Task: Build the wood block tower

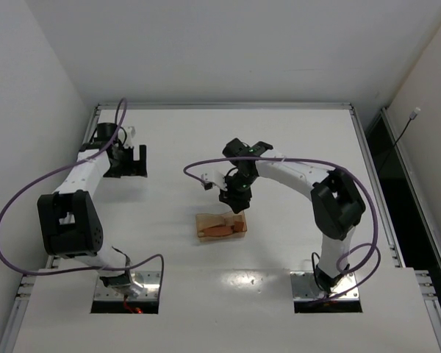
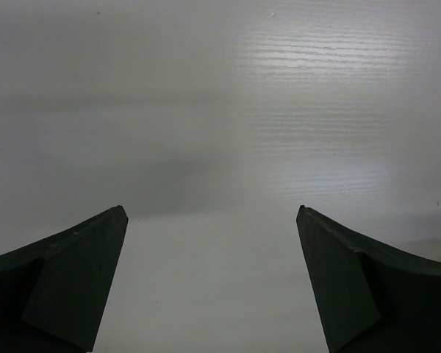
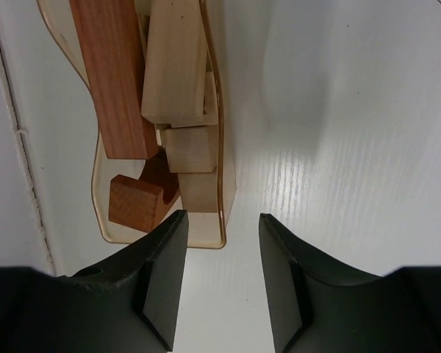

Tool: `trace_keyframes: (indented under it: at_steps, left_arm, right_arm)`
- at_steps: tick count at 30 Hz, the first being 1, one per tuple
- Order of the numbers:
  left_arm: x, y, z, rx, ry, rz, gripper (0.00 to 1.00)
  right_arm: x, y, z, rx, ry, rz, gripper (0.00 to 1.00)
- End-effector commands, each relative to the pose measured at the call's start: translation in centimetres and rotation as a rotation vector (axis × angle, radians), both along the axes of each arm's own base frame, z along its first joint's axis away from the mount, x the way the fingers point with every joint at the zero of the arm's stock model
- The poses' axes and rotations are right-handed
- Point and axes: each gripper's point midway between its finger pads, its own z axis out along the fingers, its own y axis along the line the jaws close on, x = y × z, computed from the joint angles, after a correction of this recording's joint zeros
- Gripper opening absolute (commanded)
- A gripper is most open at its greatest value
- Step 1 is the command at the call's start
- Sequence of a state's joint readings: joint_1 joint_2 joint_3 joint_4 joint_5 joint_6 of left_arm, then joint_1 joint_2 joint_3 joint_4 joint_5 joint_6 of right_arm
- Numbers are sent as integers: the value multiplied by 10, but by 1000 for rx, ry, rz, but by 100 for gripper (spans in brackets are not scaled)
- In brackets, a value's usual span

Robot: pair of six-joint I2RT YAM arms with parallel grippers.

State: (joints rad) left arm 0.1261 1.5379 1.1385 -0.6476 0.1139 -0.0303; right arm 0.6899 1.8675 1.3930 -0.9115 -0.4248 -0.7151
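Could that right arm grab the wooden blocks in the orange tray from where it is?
Probably yes: its open tool hangs right by the edge of the tray, and nothing covers the blocks, though they lie jumbled.

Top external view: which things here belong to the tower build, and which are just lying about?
Belongs to the job:
wood blocks, piled loose, nothing built yet
right gripper, open, by the blocks
left gripper, open, holding nothing

Just there:
translucent orange tray, holding the blocks
purple cables
table
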Motion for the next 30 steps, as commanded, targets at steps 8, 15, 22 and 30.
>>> trace_keyframes:
  at_steps: [8, 15, 22, 30]
  left_arm:
    - [16, 3, 11, 1, -29, -12, 100]
    - [24, 8, 10, 1, -27, -2, 100]
    - [28, 10, 6, 7, -15, 2, 100]
    - [42, 12, 12, 6, -41, 10, 100]
  right_arm:
    - [7, 13, -14, 12, -8, 34, 40]
    - [0, 2, -31, -46, -5, 48, 37]
    - [1, -5, -46, -82, -39, 49, 0]
    - [30, -10, -31, -72, -145, -38, 0]
